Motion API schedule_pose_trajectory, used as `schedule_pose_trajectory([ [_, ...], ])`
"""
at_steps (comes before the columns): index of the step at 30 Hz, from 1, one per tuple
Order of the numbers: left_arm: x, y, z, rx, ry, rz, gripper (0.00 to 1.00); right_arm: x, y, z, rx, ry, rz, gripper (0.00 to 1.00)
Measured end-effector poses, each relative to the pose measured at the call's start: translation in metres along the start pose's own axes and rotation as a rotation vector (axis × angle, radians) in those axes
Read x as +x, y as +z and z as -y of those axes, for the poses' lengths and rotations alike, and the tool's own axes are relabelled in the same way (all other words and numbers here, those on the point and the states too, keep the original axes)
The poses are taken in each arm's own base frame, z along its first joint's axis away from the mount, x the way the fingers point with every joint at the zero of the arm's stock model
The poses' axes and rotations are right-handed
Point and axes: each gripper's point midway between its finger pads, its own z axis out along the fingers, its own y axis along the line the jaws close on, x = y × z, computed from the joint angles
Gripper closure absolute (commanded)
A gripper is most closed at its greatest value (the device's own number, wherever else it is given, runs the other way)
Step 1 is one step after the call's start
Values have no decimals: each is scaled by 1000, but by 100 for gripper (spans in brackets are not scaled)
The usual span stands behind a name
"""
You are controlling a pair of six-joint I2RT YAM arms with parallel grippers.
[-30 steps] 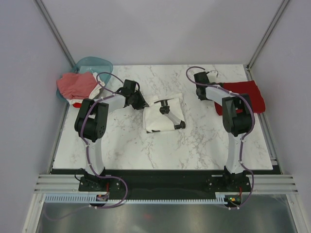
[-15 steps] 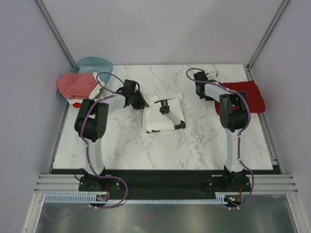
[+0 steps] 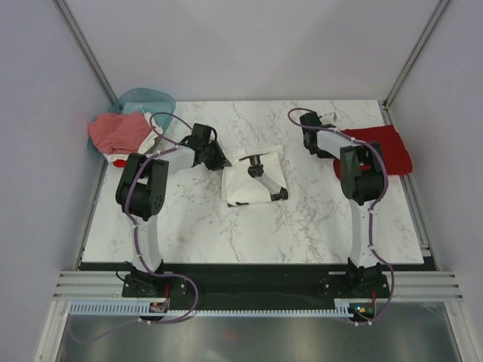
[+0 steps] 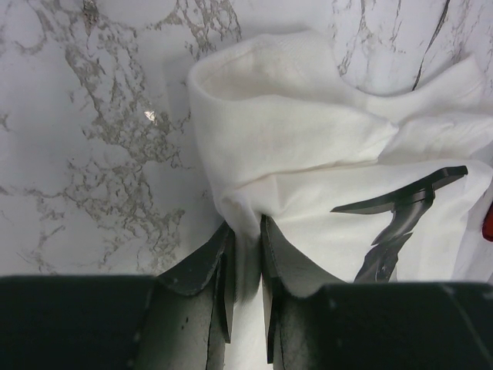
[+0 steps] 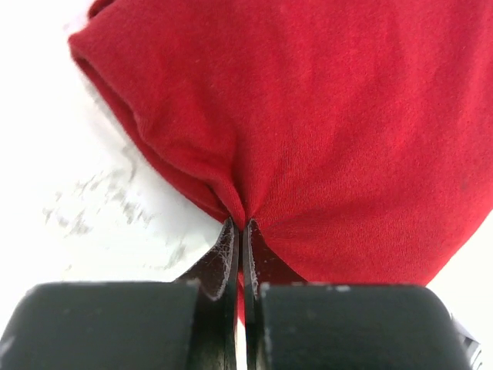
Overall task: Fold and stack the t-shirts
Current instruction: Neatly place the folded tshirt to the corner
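A folded white t-shirt with a black print (image 3: pixel 255 178) lies mid-table; up close the white t-shirt (image 4: pixel 308 146) bunches at its left edge. My left gripper (image 4: pixel 246 231) is shut on that edge, also seen from above as the left gripper (image 3: pixel 220 161). A dark red t-shirt (image 3: pixel 381 147) lies at the right side of the table. The red t-shirt (image 5: pixel 331 116) fills the right wrist view, and my right gripper (image 5: pixel 241 231) is shut on a pinch of its near edge. From above the right gripper (image 3: pixel 332 138) sits at the red cloth's left edge.
A teal plastic basket (image 3: pixel 143 102) stands at the back left corner with pinkish-red and white t-shirts (image 3: pixel 121 134) draped over its front. The marble table (image 3: pixel 189 226) has a black strip along its near edge, and metal frame posts rise at both back corners.
My right gripper has closed from wide open onto the edge of the red t-shirt, its arm shifting slightly left. The left gripper and the white shirt have not moved.
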Motion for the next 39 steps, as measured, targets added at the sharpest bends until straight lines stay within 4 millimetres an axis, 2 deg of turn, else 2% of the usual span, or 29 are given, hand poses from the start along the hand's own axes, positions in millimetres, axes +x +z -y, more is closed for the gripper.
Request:
schedule_pose_trajectory([
  [7, 0, 0, 0, -1, 0, 0, 76, 11, -24, -19, -82, -38, 3, 100],
  [14, -3, -1, -4, -8, -9, 0, 77, 23, -67, -54, -235, -46, 15, 96],
  [15, -3, -1, -5, -9, -11, 0, 77, 23, -75, -62, -266, -42, 19, 87],
  [20, -7, -2, -10, -17, -22, 5, 77, 26, -104, -87, -384, -11, 24, 58],
  [21, -8, -3, -10, -17, -23, 6, 77, 27, -110, -90, -413, -1, 24, 47],
  [23, -8, -3, -11, -18, -24, 6, 77, 26, -124, -92, -466, 20, 27, 41],
  [24, -8, -3, -11, -18, -24, 6, 77, 23, -131, -93, -497, 37, 36, 32],
  [27, -8, -3, -11, -19, -24, 7, 77, 7, -152, -90, -588, 110, 86, 15],
  [30, -9, -3, -11, -21, -24, 8, 77, 0, -171, -88, -692, 158, 140, 11],
  [32, -9, -3, -11, -24, -25, 8, 77, 0, -181, -93, -764, 176, 161, 14],
  [39, -10, -3, -12, -26, -25, 9, 77, -4, -201, -129, -975, 182, 177, 13],
])
